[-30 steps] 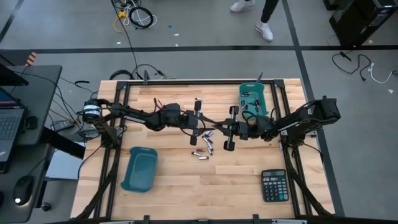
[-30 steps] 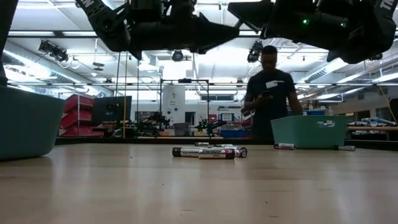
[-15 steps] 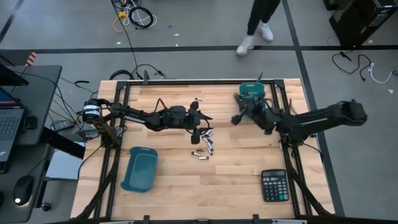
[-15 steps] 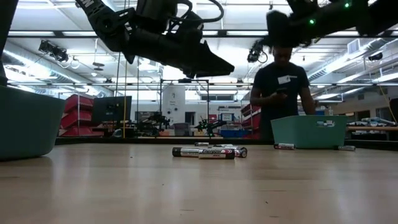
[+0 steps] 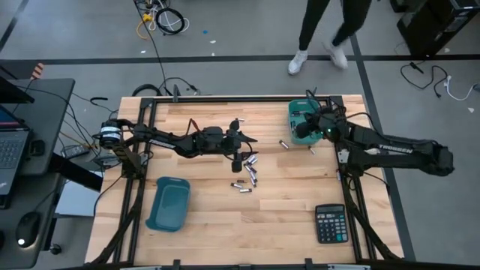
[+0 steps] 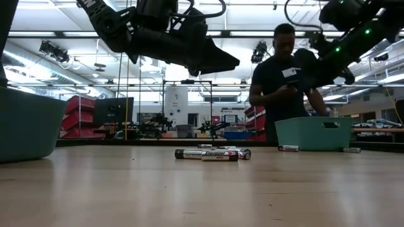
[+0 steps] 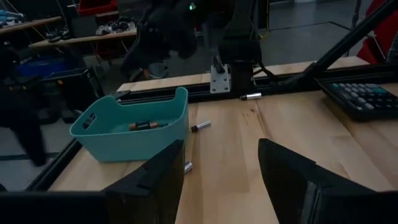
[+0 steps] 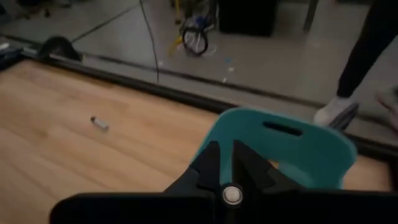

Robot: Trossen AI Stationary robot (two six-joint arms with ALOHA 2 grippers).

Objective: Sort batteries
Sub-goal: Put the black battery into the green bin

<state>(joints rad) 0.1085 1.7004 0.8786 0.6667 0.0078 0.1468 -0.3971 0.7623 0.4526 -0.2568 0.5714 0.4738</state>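
Several small silver-and-black batteries (image 5: pixel 244 177) lie in a loose cluster at the table's middle, also in the low view (image 6: pixel 208 153). Single batteries (image 5: pixel 284 143) lie on the wood nearer the far-right teal bin (image 5: pixel 295 112), which has batteries inside (image 7: pixel 144 125). My right gripper (image 5: pixel 303 130) hovers at that bin's near part, shut on a battery (image 8: pixel 232 195). My left gripper (image 5: pixel 241 142) hangs open above the table, just beyond the cluster, with nothing between its fingers (image 7: pixel 163 177). My right gripper pinches one battery between its two fingers (image 8: pixel 211 163). The wrist view shows only the battery's round silver end (image 8: pixel 232 195), deep between the fingers. The fingers slant down toward the bin from the table's right side. The battery is lifted clear.
A second teal bin (image 5: pixel 169 202) stands at the near left and a black calculator (image 5: pixel 330 223) at the near right. A black frame rail (image 7: pixel 292 79) borders the table. A person (image 6: pixel 278 88) walks beyond the far edge.
My right gripper has swung from the battery cluster toward the far-right teal bin, turning as it went, and now hangs at the bin. My left gripper has stayed in place but tipped its fingers downward and rolled a little.
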